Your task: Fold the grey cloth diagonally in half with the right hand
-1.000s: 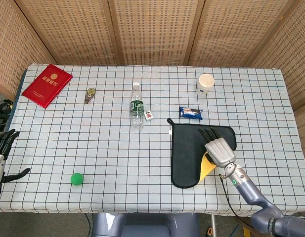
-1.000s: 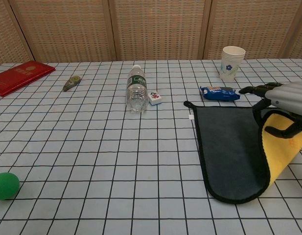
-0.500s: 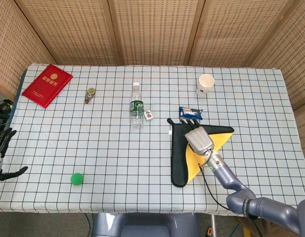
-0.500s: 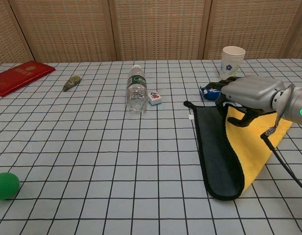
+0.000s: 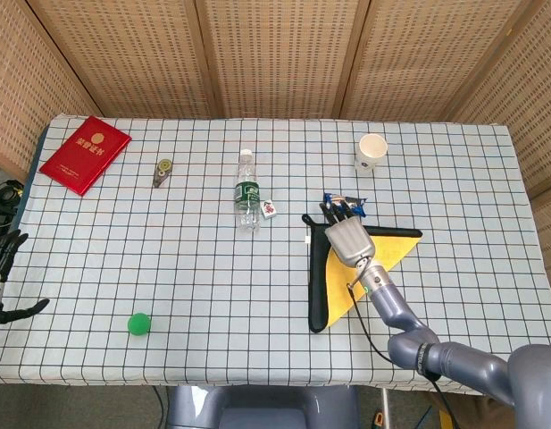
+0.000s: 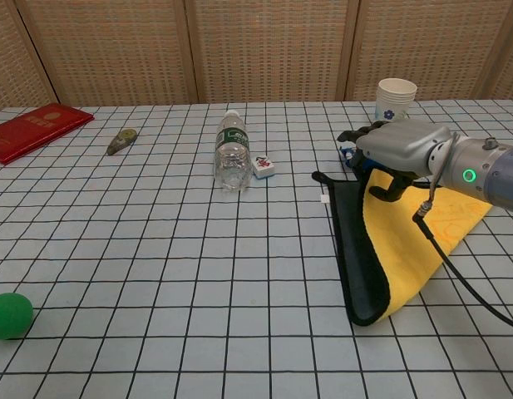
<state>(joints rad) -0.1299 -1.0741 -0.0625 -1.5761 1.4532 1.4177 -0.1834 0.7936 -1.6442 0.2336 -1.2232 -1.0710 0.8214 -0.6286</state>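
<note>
The grey cloth (image 5: 318,288) lies right of the table's middle, its yellow underside (image 5: 389,247) turned up in a triangle over most of it. Only a dark strip (image 6: 357,241) shows along the left edge, beside the yellow face (image 6: 418,241). My right hand (image 5: 347,239) is over the cloth's far-left corner, fingers pointing away from me, and holds the turned-over corner. In the chest view the same hand (image 6: 399,147) hovers just above the cloth with its thumb curled under. My left hand (image 5: 2,268) hangs off the table's left edge, fingers spread, holding nothing.
A blue snack packet (image 5: 356,205) lies just beyond the fingertips, with a paper cup (image 5: 371,151) further back. A water bottle (image 5: 247,191) and a small tile (image 5: 270,209) sit left of the cloth. Red booklet (image 5: 85,154), small grey-green object (image 5: 163,170) and green ball (image 5: 138,323) are far left.
My right hand has carried the cloth's corner from the near right across to the far left. The yellow underside now covers most of the grey. The left hand has barely moved.
</note>
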